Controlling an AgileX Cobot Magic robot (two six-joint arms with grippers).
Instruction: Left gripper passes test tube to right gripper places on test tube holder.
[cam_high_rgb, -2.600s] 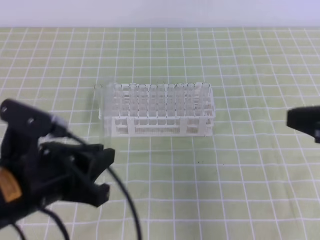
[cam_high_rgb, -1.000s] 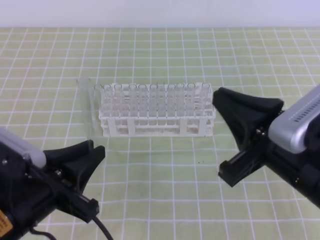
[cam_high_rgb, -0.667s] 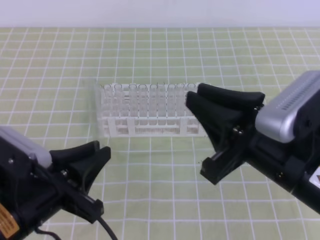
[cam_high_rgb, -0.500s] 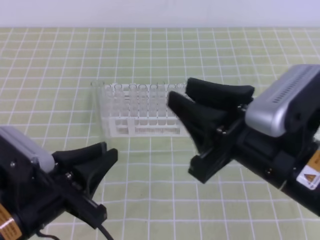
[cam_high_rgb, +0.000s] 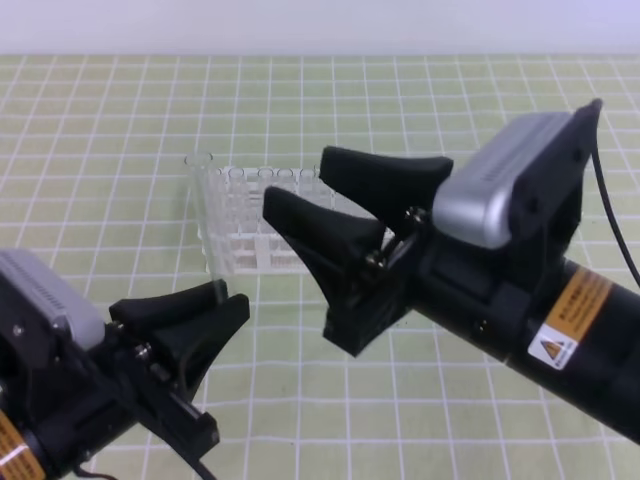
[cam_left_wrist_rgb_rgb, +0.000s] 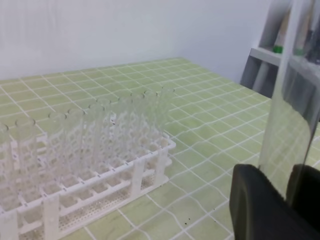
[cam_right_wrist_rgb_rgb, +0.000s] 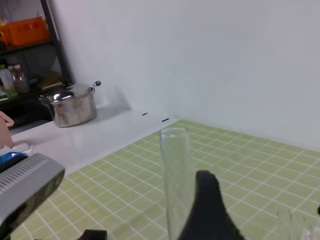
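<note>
Test tube (cam_high_rgb: 205, 215): we see it standing upright, its lower end pinched in the left gripper, its open rim level with the far-left end of the rack; it also shows in the right wrist view (cam_right_wrist_rgb_rgb: 176, 182).
Left gripper (cam_high_rgb: 185, 335): at lower left, fingers narrowed onto the tube's base; in the left wrist view the glass rises from between the black pads (cam_left_wrist_rgb_rgb: 260, 207).
Test tube holder (cam_high_rgb: 240, 250): white lattice behind the tube, its holes filled with clear tubes; partly hidden by the right arm.
Right gripper (cam_high_rgb: 320, 200): jaws spread wide, holding nothing, pointing left toward the tube's upper half, not yet touching it.
Handling: we judge the tube light, stiff, smooth and brittle, so apt to slip or crack.
Where to grip: we would take the free upper-middle section, above the left fingers and below the rim, with gentle pressure.
</note>
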